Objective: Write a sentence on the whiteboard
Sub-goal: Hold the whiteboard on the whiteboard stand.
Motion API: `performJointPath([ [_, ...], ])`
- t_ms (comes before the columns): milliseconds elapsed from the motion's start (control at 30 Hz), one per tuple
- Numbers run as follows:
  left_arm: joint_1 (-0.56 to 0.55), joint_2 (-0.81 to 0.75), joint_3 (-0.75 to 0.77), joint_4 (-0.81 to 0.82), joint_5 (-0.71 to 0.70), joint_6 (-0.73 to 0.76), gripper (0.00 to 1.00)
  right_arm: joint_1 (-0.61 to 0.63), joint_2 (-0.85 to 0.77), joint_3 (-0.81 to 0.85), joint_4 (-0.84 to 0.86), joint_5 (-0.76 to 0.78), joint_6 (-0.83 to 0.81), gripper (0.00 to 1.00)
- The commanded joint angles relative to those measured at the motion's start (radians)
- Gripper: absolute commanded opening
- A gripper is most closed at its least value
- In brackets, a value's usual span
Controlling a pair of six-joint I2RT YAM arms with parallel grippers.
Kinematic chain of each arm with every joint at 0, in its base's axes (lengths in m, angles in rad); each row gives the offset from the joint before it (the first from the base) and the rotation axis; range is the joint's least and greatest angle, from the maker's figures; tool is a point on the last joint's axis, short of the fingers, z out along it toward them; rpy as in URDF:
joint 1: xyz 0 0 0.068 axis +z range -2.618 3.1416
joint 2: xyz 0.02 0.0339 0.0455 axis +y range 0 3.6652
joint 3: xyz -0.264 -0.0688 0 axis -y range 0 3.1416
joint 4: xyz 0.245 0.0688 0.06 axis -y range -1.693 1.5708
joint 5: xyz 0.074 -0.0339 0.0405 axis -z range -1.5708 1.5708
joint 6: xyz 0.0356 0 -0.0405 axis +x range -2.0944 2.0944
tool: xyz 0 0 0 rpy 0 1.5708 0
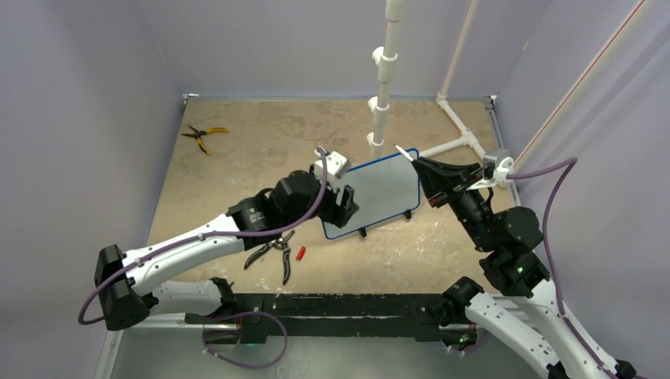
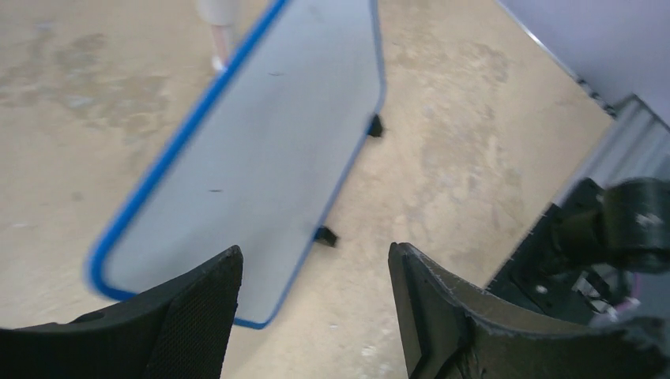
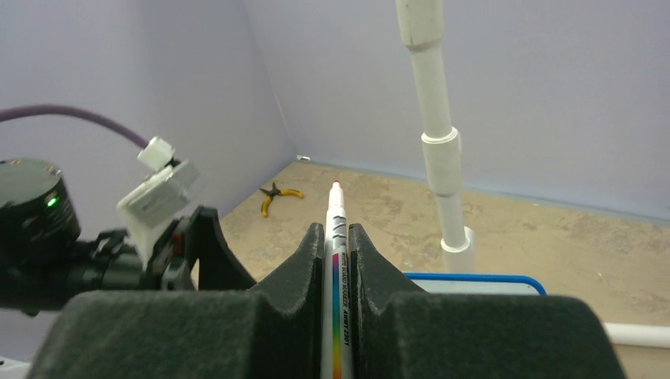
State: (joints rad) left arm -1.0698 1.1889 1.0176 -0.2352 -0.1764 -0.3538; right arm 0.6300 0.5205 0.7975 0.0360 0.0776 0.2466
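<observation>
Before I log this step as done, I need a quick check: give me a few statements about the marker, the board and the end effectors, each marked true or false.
1. The right end effector is closed on a marker. True.
2. The whiteboard carries red writing. False: its face looks blank.
3. The left end effector is clamped shut. False: its jaws stand open at the board's edge.
4. Yellow-handled pliers lie at the table's far left. True.

Right gripper [image 3: 336,234] jaws pinch a red-tipped marker [image 3: 336,204].
</observation>
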Motion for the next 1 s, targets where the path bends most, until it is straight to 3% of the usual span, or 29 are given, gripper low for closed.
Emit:
performJointPath([
  [0, 0.143, -0.057, 0.055, -0.090, 0.069, 0.091, 0.67, 0.001, -0.023, 0.012, -0.005, 0.040, 0.004, 0.00],
  [167, 0.256, -0.080, 0.066, -0.099, 0.141, 0.128, 0.67, 0.002, -0.024, 0.009, -0.026, 0.038, 0.005, 0.00],
  [600, 0.531, -0.160, -0.133, -0.053, 0.354, 0.104, 0.67, 0.001, 0.002, -0.060, -0.035, -0.015, -0.005, 0.00],
  [800, 0.568, -0.170, -0.160, -0.061, 0.531, 0.161, 0.68, 0.001, 0.057, -0.081, -0.013, -0.085, 0.006, 0.00],
  [967, 0.568, -0.185, -0.213, -0.008, 0.695, 0.177, 0.67, 0.002, 0.139, -0.113, 0.042, -0.260, 0.009, 0.00],
])
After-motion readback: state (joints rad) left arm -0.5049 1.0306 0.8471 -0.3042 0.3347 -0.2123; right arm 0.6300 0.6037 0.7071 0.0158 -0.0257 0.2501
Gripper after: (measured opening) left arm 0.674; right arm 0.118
